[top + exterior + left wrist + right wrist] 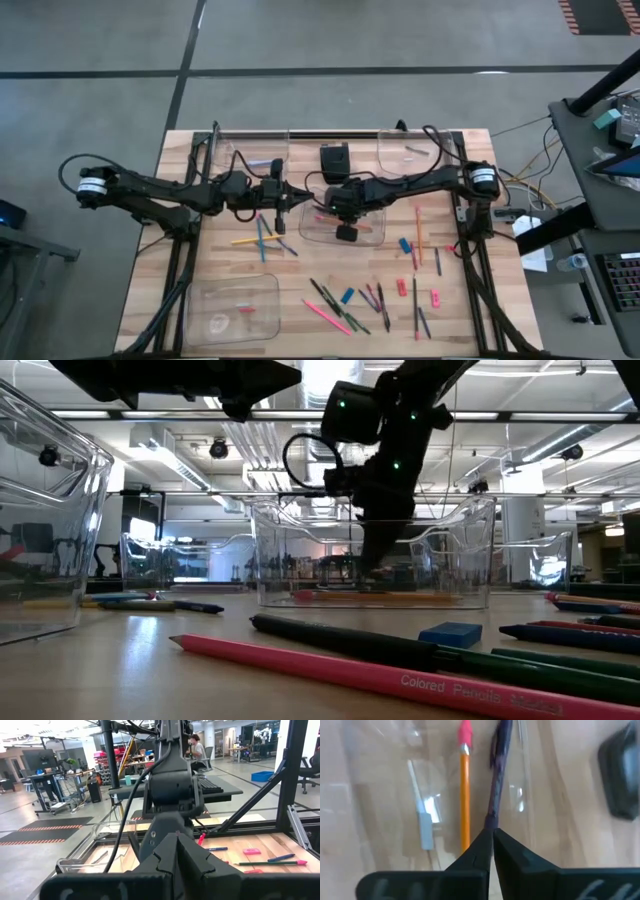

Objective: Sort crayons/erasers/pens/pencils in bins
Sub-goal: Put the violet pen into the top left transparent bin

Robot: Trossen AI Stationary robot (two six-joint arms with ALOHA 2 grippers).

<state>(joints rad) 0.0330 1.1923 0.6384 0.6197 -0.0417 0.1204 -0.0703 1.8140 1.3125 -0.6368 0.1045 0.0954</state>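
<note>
My right gripper (347, 233) (492, 831) reaches down into the clear middle bin (308, 236) (268, 550), shut on nothing, just above a dark purple pen (498, 775). An orange pencil (465, 795) with a pink end lies on that bin's floor beside the pen. My left gripper (298, 194) (175, 840) hangs shut and level left of this bin, holding nothing. Loose pencils, crayons and erasers lie on the table's right and near parts (380, 298). A pink pencil (400, 680) and a blue eraser (450, 633) lie close to the low camera. My right gripper has its two shut fingertips over the pen's near end (492, 820). The fingers slant steeply down from above, and the pen runs across their line. Whether the pen's far end rests on the bin floor, I cannot tell.
Two clear bins stand at the far edge (262, 158) (410, 152) with a small black box (335, 160) between them. Another clear bin (232, 308) sits at the near left. A few pencils (262, 238) lie under the left arm.
</note>
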